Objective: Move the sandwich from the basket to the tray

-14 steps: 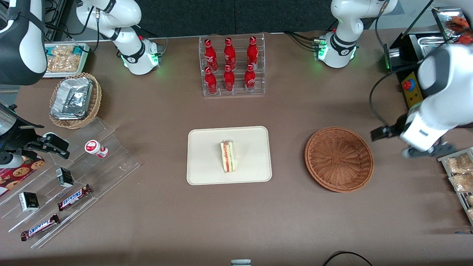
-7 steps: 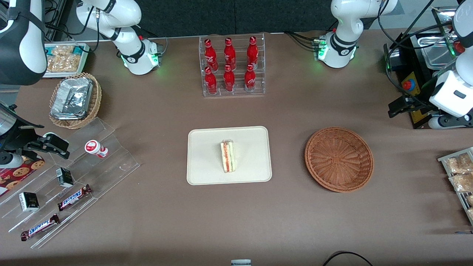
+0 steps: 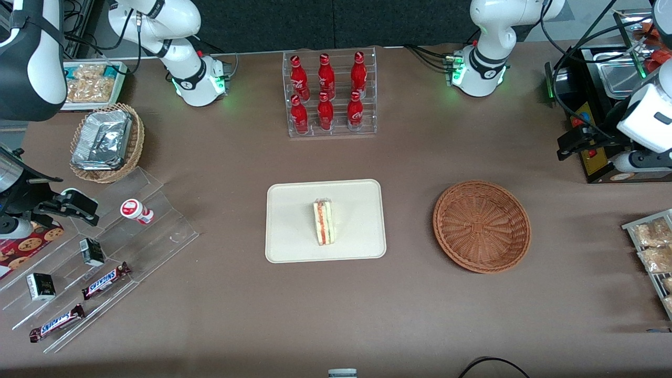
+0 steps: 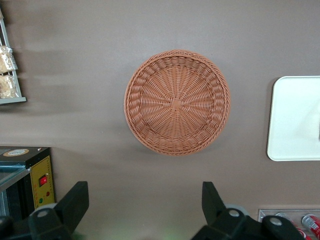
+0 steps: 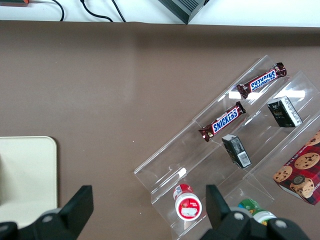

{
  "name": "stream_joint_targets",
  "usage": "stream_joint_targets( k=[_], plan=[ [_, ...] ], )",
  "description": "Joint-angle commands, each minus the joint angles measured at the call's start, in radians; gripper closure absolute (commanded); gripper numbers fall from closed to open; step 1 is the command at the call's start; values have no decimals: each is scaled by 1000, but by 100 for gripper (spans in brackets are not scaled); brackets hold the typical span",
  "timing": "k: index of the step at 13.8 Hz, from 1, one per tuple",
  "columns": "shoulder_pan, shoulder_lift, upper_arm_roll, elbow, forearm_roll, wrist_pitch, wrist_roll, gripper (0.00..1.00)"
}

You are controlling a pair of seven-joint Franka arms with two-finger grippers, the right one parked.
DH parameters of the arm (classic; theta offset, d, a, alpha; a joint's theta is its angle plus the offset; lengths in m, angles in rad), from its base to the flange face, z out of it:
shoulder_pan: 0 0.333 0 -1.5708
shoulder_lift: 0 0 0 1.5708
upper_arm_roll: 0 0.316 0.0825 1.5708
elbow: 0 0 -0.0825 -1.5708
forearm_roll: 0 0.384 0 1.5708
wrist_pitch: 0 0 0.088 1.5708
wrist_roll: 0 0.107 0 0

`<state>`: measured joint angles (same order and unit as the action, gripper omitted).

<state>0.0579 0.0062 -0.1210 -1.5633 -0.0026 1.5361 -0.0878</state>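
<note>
The sandwich (image 3: 324,222) stands on the middle of the cream tray (image 3: 294,247), its red and green filling edge up. The reddish-brown wicker basket (image 3: 481,226) sits beside the tray, toward the working arm's end, with nothing in it. The left arm's gripper (image 3: 638,160) hangs high above the table at the working arm's end, farther from the front camera than the basket. In the left wrist view the gripper (image 4: 145,200) is open and empty, looking down on the basket (image 4: 177,102) and one end of the tray (image 4: 295,120).
A clear rack of red bottles (image 3: 329,94) stands farther from the front camera than the tray. A black control box (image 3: 590,131) and bagged snacks (image 3: 651,247) lie at the working arm's end. Stepped racks with candy bars (image 3: 105,278) and a tan basket (image 3: 107,142) lie toward the parked arm's end.
The left arm's gripper has risen almost straight up beside the control box. Sandwich, tray and basket have not moved.
</note>
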Motion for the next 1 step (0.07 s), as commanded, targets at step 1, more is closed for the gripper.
stream_joint_targets(
  k=[1],
  plan=[
    [2, -14, 1, 2, 7, -17, 16, 0]
  ],
)
